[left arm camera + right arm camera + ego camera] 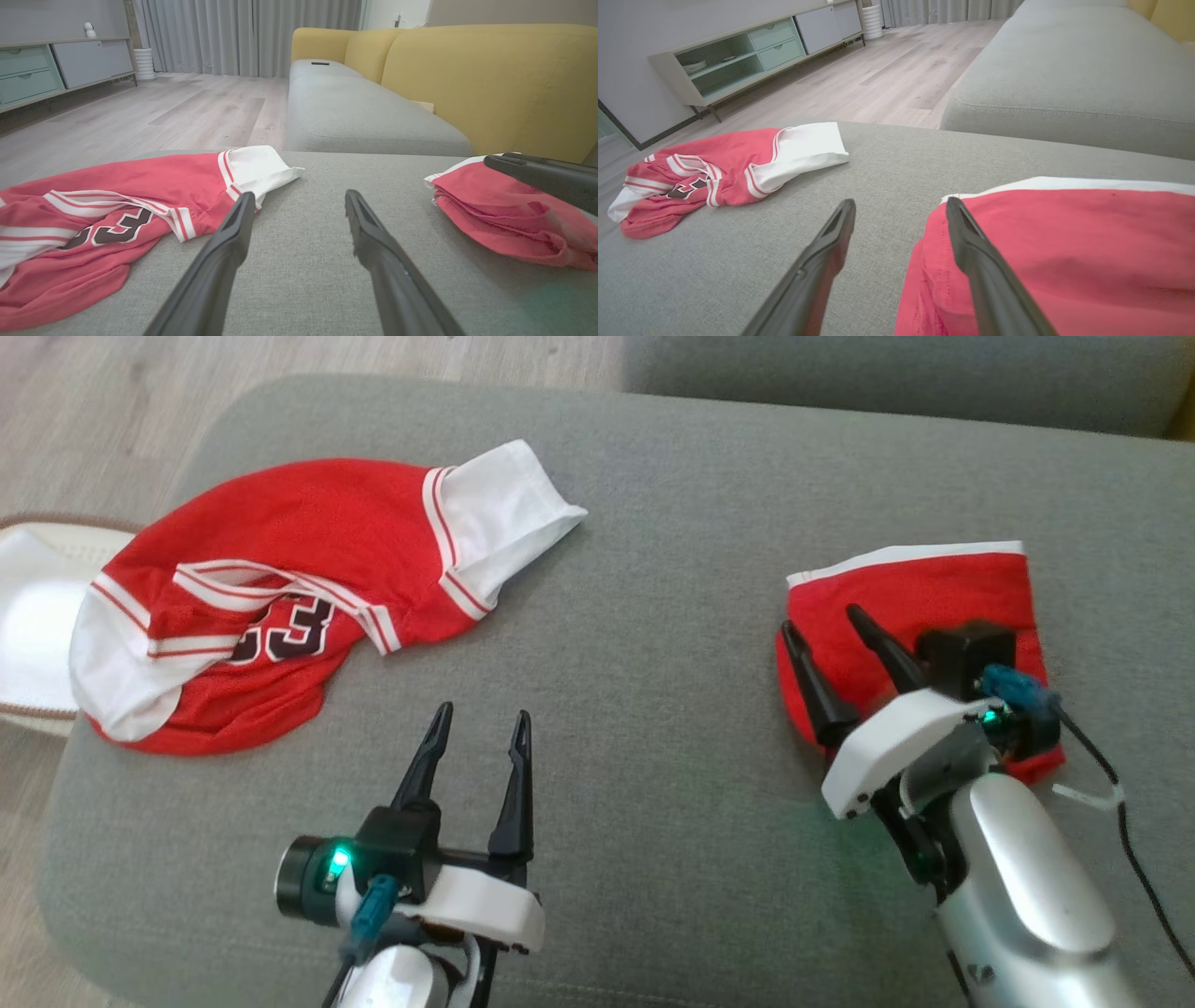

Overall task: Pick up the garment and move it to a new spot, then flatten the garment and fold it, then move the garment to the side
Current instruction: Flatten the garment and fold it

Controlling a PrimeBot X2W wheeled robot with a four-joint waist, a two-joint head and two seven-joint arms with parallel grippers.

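Folded garment (934, 588): lying under the right gripper (823, 619), its fingers spread and released, one finger past the cloth's edge. Left gripper (485, 712): gaping, holding nothing. Handling, advised: rising straight up, avoiding dragging the fold.

The left gripper (483, 713) and the right gripper (822, 619) are each made of two long, dark, tapered fingers (513, 784) fixed to a white shell (892, 737). A green light (338, 863) is seen at each wrist, beside a teal plug (1013, 686). A thin black cable (1111, 775) is seen beside the smooth silver forearm (1027, 887).
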